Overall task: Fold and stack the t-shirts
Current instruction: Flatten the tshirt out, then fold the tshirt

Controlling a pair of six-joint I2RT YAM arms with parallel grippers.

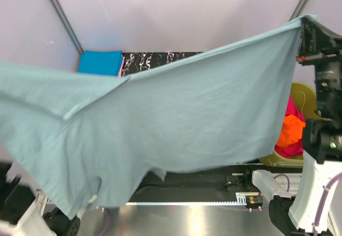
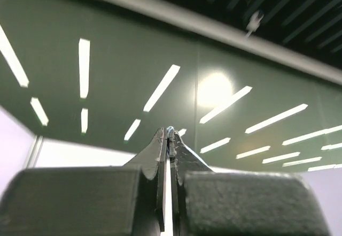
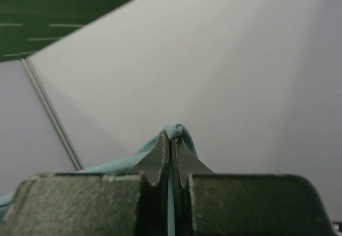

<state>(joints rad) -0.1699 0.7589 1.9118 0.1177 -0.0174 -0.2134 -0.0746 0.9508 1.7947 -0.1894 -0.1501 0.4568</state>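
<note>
The grey-blue t-shirt [image 1: 176, 113] hangs stretched above the desk [image 1: 160, 60], its edge pinched in the tightly closed right claw [image 3: 172, 137] and left claw [image 2: 170, 134]. The left claw grips only a sliver, so extra tension could likely slip it free, crumpling the shirt onto the desk.

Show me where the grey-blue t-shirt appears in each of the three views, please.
Top view: the grey-blue t-shirt hangs spread across the middle, from the left edge up to the right hand at the top right.
Left wrist view: only a tiny sliver at the tips of the shut left hand, centre.
Right wrist view: a bunch at the tips of the shut right hand, trailing to the lower left.
Shared landmark: the pale wall.
</note>
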